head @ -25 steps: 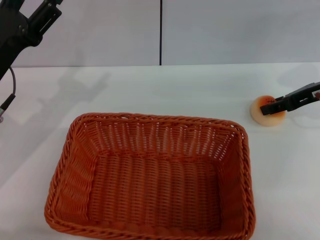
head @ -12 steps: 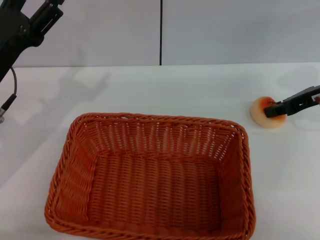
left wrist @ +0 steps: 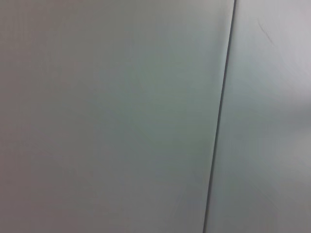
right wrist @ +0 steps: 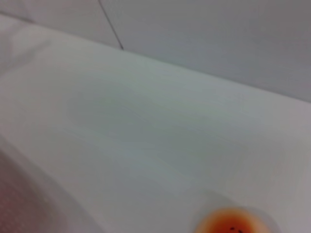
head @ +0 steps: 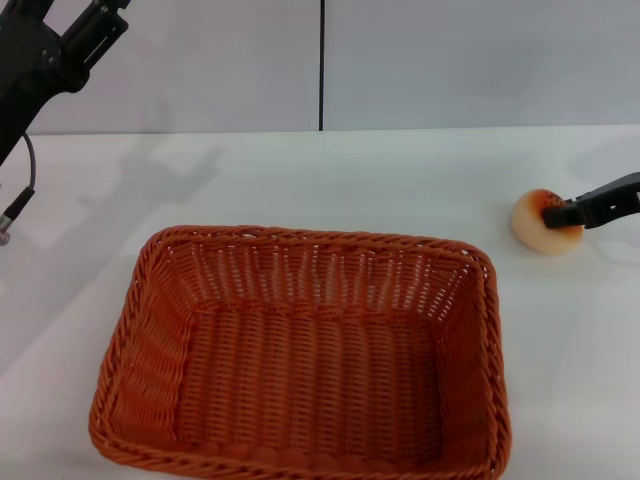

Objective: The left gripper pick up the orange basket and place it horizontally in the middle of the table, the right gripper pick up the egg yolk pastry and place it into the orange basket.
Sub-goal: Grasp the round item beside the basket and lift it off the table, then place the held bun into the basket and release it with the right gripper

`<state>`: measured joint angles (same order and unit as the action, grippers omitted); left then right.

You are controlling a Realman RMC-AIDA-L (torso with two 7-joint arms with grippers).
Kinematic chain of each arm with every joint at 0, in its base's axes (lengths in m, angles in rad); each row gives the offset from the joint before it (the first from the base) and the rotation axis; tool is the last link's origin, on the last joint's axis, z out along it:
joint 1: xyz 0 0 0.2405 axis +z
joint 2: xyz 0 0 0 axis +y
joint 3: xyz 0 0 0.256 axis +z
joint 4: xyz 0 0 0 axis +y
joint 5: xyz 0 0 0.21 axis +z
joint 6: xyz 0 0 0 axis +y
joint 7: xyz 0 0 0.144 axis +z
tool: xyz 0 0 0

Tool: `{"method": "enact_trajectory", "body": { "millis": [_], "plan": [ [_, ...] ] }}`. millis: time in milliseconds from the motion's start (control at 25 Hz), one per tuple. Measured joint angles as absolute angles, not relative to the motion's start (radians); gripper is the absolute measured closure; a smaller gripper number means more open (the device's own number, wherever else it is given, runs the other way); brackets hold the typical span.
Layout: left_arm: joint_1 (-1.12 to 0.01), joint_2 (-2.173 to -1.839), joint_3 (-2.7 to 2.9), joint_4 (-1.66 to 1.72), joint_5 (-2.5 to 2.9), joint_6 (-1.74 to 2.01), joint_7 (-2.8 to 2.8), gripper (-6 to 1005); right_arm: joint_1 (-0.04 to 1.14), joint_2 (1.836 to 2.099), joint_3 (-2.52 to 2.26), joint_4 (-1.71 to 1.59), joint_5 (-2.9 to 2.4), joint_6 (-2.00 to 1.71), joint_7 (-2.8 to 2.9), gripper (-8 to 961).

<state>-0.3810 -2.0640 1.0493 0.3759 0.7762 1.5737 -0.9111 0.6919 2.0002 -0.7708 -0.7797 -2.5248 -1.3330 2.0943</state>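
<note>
sitting wide side toward the robot, the orange basket point(head: 300, 350) rests flat on the white table point(head: 330, 180), its open top facing up. beyond the basket's far right corner and well apart from it, the egg yolk pastry point(head: 545, 222) lies on the table with the right gripper point(head: 553, 212) over its top, and those fingers are closing on it. the left gripper point(head: 95, 20) hangs raised beyond the basket's far left corner, its finger state unclear.
</note>
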Motion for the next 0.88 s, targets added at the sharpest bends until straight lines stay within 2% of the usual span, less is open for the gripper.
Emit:
{"method": "enact_trajectory", "body": {
  "millis": [400,560,880],
  "plan": [
    [-0.374,-2.065,1.049,0.376,0.776,1.589,-0.911,135,0.596,2.003,-0.77,-0.927,-2.32,-1.433,2.088,840],
    [-0.375,-2.065,1.051,0.376,0.776,1.592,-0.91,135,0.537,2.026,-0.772,-1.062,-2.17,-1.52,2.038,879],
    [-0.372,-2.065,1.051,0.363,0.776,1.596,-0.909,135,0.506,2.039,-0.796,-1.127,-1.85,-1.737,1.874,899]
  ]
}}
